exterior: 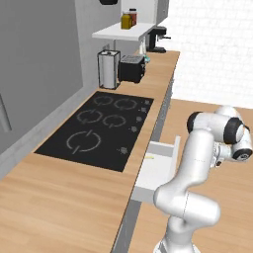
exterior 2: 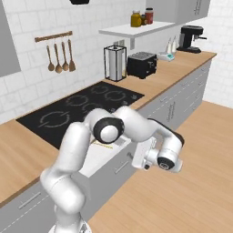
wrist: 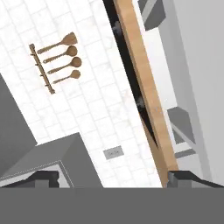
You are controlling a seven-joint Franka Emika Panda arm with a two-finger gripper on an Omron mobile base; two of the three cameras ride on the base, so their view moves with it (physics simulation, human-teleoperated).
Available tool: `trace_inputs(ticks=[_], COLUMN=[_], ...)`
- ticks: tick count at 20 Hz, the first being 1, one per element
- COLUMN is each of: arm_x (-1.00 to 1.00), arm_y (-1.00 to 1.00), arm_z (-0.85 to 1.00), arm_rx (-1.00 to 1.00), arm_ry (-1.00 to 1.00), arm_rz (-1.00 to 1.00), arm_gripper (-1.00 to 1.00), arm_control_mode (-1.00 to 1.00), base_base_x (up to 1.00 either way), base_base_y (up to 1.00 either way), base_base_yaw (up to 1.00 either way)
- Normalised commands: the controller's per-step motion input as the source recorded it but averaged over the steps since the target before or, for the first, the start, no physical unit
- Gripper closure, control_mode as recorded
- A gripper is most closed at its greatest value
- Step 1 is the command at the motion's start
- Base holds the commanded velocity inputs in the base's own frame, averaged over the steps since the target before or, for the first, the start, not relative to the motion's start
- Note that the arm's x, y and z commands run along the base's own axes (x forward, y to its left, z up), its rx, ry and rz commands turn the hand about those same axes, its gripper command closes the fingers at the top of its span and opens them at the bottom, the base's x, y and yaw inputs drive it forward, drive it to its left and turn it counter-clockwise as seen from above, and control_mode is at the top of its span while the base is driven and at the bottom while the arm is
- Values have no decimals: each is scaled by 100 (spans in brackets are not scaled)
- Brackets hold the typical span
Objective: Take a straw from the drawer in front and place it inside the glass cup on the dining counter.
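- One straw (exterior 2: 103,145) lies in the open drawer (exterior 2: 98,157), near the back of its white floor, flat and alone; in the left base view it is a small yellow line (exterior: 150,157) near the far left corner of the drawer (exterior: 155,173).
- I judge it very light, stiff but easy to bend or flick away, and smooth, so it may slip or roll between the pads.
- Best place to hold it is probably near the middle, across its length, with a soft pinch from above.
- The fingers (exterior 2: 136,160) hang in front of the drawer, away from the straw, holding nothing; whether they are spread or pressed together I cannot tell.
- The drawer floor is shallow and bare, so the walls leave plenty of room at the sides.
- The table (exterior: 59,197) is light wood, with a black cooktop (exterior: 96,128), a toaster (exterior: 131,68) and a coffee machine (exterior: 157,38) further back.
- Wooden spoons (exterior 2: 59,57) hang on the white tiled wall.
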Motion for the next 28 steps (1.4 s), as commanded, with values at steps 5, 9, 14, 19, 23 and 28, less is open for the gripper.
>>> trace_inputs(ticks=[5,9,14,19,23,28], arm_x=[-6,9,2,0,11,17], arm_y=[21,56,51,33,25,33], arm_z=[66,3,0,0,0,-1], arm_rx=[-15,-19,-17,-11,-8,-11], arm_ry=[-2,3,0,0,0,0], arm_rz=[0,2,3,3,1,4], arm_gripper=[-100,-100,-100,-100,-100,-100], arm_control_mode=[-100,-100,-100,-100,-100,-100], base_base_x=[0,0,0,0,0,0], base_base_y=[0,0,0,0,0,0], base_base_yaw=[0,0,0,0,0,0])
